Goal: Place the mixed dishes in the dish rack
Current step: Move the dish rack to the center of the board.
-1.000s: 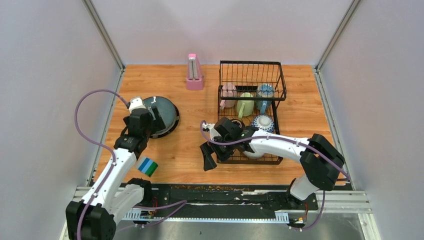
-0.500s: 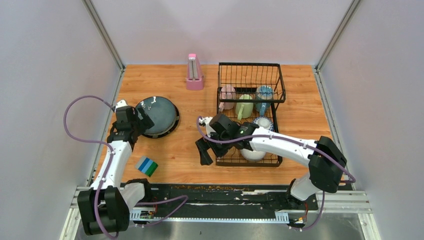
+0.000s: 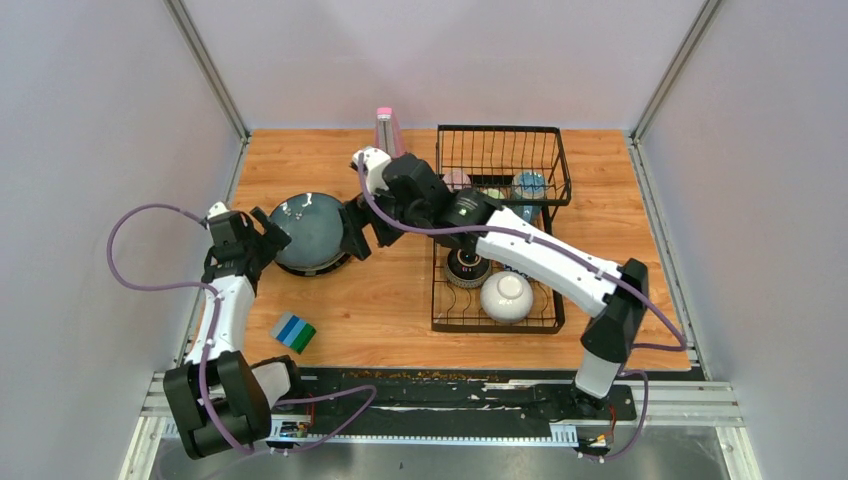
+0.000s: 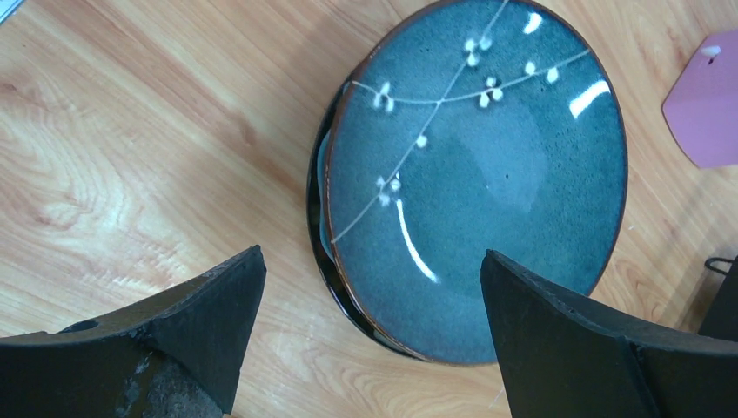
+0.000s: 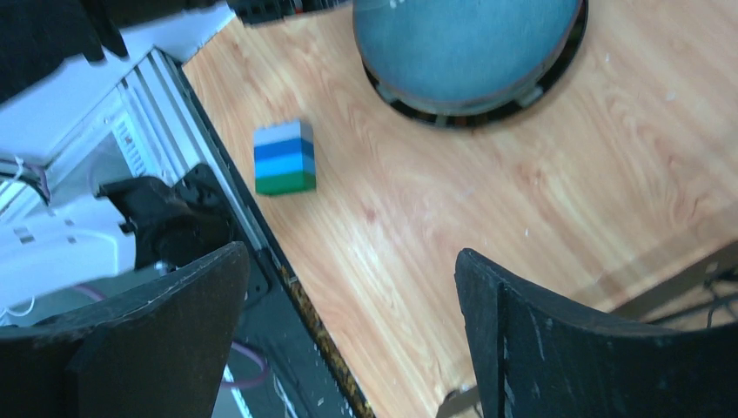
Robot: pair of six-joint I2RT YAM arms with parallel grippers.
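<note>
Since the two blue-grey plates [image 3: 312, 230] lie flat and stacked on the worktop [image 3: 390, 300], left of the dish rack [image 3: 500, 127] and well apart from it, a pinch from straight above would find no edge. That is probably why the arms flank the stack instead. The left tool [image 3: 262, 234] sits at the stack's left rim, fingers spread wide with nothing between them. Its wrist view looks down on the top plate [image 4: 474, 174], framed by the two fingers. The right tool [image 3: 355, 228], stretched across from the rack side, hangs well above the level of the right rim, likewise parted and empty. Its wrist view shows bare wood between the fingers and the striped block [image 5: 283, 157] further off. My reading is that one tool is meant to steady or tip the stack while the other takes a rim.

The plates face up and are round, so they have no long axis of their own. The top one sits slightly off-centre, leaving a dark crescent of the lower plate [image 4: 318, 183] showing on one side. A white sprig pattern runs slantwise across the top plate.

The rack's long axis runs from near edge to far wall. Its tall basket at the far end holds mugs [image 3: 528, 185], and a dark brown bowl [image 3: 466, 268] and a white bowl [image 3: 506, 297] sit in the low part. To fit, each plate would probably have to stand on edge.
</note>
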